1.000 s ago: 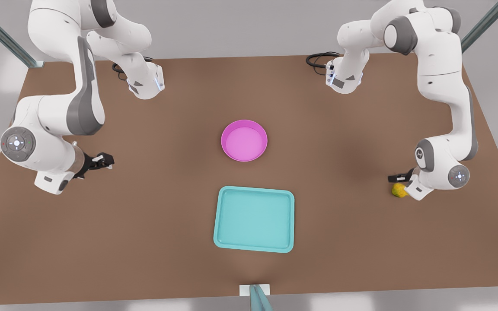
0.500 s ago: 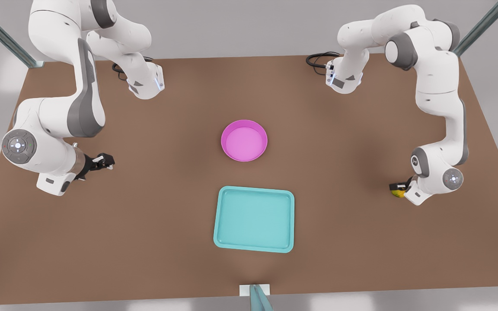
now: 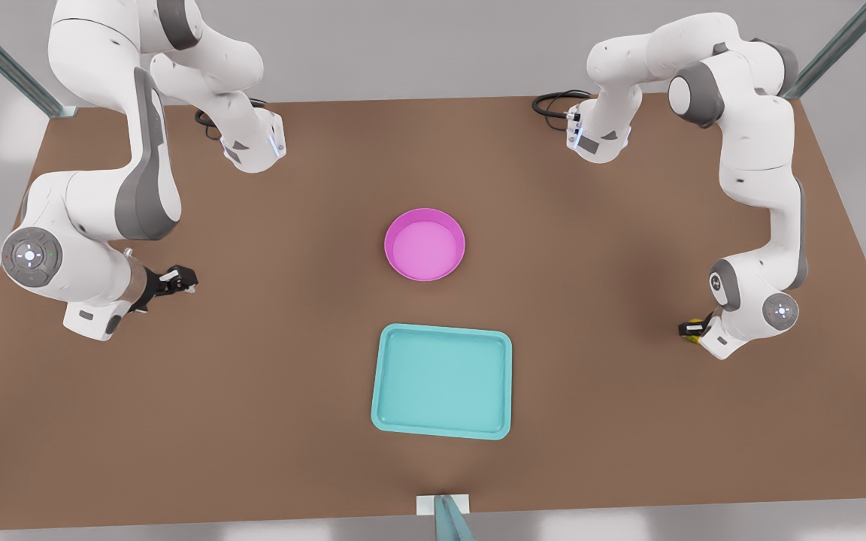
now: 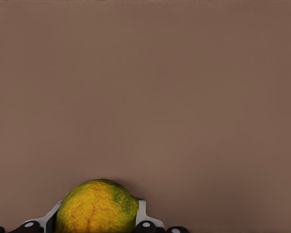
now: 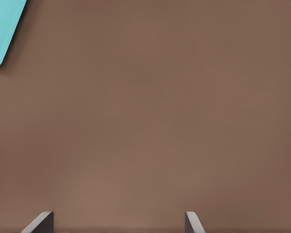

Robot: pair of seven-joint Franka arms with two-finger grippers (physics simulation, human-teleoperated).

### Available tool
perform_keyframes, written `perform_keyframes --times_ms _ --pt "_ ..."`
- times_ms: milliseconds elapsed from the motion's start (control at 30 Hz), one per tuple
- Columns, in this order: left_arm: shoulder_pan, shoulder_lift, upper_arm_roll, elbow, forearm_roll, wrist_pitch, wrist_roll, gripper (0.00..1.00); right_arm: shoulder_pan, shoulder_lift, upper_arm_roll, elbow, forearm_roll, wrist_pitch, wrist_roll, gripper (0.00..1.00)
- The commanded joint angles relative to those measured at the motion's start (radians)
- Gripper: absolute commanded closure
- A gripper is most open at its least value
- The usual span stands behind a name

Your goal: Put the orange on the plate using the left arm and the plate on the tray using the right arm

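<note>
Plate (image 3: 425, 245) mid-table (image 3: 313, 361), nothing in it; tray (image 3: 442, 381) just in front, also bare, apart from plate. Orange (image 4: 97, 207) on table at front view's right, between fingers of left gripper (image 3: 692, 330), fingers at both sides, whether clamped can't tell. Right gripper (image 3: 177, 279) at front view's left, spread wide, holding nothing, waiting above table.
</note>
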Motion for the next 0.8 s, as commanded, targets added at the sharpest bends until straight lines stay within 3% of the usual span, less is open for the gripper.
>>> perform_keyframes --times_ms 0,100,167,233,333,367,433,533,767 --pt "0.000 -0.004 0.000 0.000 -0.007 -0.007 -0.004 0.37 0.000 -0.001 0.000 0.000 0.002 -0.002 -0.015 0.00" --pt "-0.044 -0.091 -0.003 -0.007 -0.005 -0.123 -0.007 0.38 0.000 0.000 0.000 0.002 0.002 0.000 -0.013 0.00" --pt "-0.248 -0.206 -0.003 -0.006 -0.007 -0.335 -0.163 0.38 0.000 0.002 0.000 0.005 0.002 0.001 -0.013 0.00" --pt "-0.371 -0.246 -0.017 0.023 -0.007 -0.427 -0.199 0.37 0.000 0.002 0.000 0.005 0.002 0.001 -0.013 0.00" --pt "-0.756 -0.194 -0.020 0.177 -0.008 -0.579 -0.495 0.37 0.000 0.003 0.001 0.005 0.002 0.001 -0.013 0.00" --pt "-0.807 -0.170 -0.040 0.223 -0.019 -0.628 -0.527 0.37 0.000 0.003 0.000 0.005 0.002 0.001 -0.012 0.00" --pt "-0.819 -0.119 -0.151 0.290 -0.051 -0.663 -0.648 0.37 0.000 0.003 0.000 0.005 0.003 0.001 -0.013 0.00" --pt "-0.850 -0.067 -0.211 0.297 -0.071 -0.692 -0.697 0.36 0.000 0.003 0.001 0.005 0.003 0.001 -0.012 0.00" --pt "-0.885 0.027 -0.218 0.297 -0.146 -0.583 -0.794 0.35 -0.002 0.005 0.000 0.004 0.003 0.001 -0.012 0.00"
